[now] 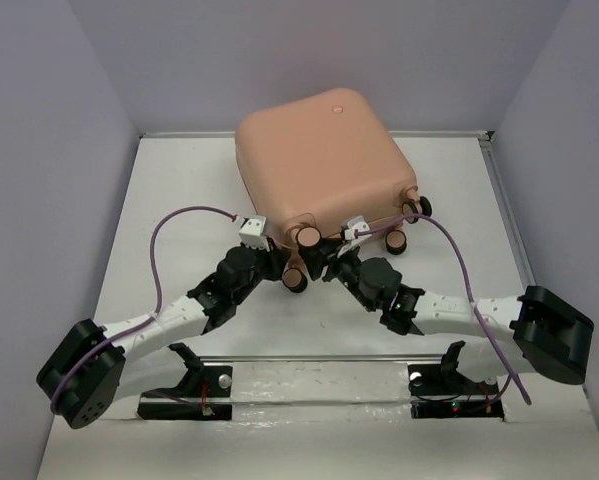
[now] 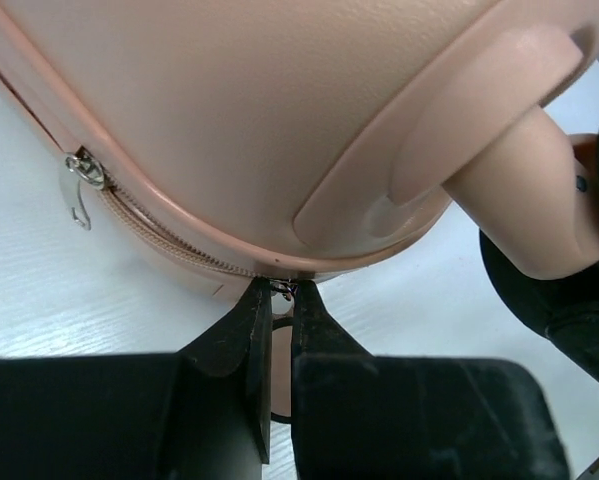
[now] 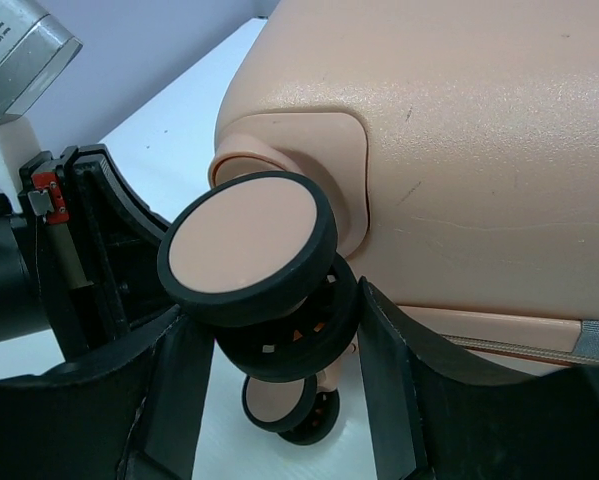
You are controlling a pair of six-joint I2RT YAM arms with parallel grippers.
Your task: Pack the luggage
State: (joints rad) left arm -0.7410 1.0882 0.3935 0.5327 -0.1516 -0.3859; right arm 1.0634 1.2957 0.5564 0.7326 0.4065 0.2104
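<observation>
bright, even light from overhead washes the white surface [image 1: 179, 200] close to blown out, leaving only soft, short shadows under the arms and along the near edge of the luggage [image 1: 324, 160], whose top carries a faint sheen. in the left wrist view the shell is softly lit and the zipper pull [image 2: 79, 185] glints, while the black fingers [image 2: 229, 345] at the bottom are a dark, almost featureless mass, out of focus. in the right wrist view the surface behind is burnt white, the close wheel [image 3: 244, 240] is slightly soft, and the fingers [image 3: 399, 390] are blurred and underexposed.
</observation>
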